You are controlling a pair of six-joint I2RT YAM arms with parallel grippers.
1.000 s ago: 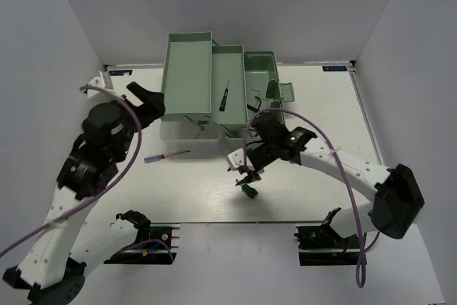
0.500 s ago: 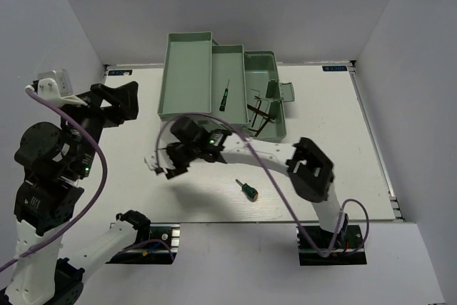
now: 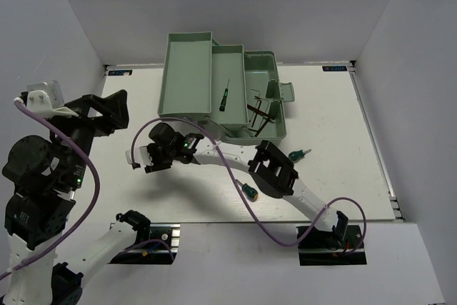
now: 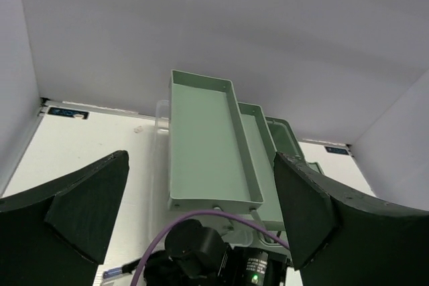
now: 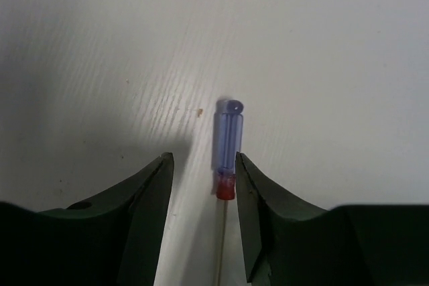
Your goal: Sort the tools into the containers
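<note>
A thin screwdriver with a blue handle and red collar (image 5: 228,147) lies on the white table. My right gripper (image 5: 204,165) is open and low over it, one finger on each side of the handle. In the top view the right gripper (image 3: 143,158) reaches far left, in front of the pale green toolbox (image 3: 187,76). My left gripper (image 3: 113,111) is open and empty, raised at the left; its wrist view (image 4: 201,159) looks down on the toolbox (image 4: 204,138). A dark-handled screwdriver (image 3: 223,96) lies in a tray. Hex keys (image 3: 260,113) lie in the right compartment.
Two stubby green-handled screwdrivers lie on the table, one at the front middle (image 3: 248,191) and one to the right of the toolbox (image 3: 298,154). The right arm's purple cable (image 3: 235,183) loops over the table. White walls close in the left, back and right.
My right arm has swung left across the table, from beside the green screwdriver to over the blue one. My left arm has pulled back to the left and risen.
</note>
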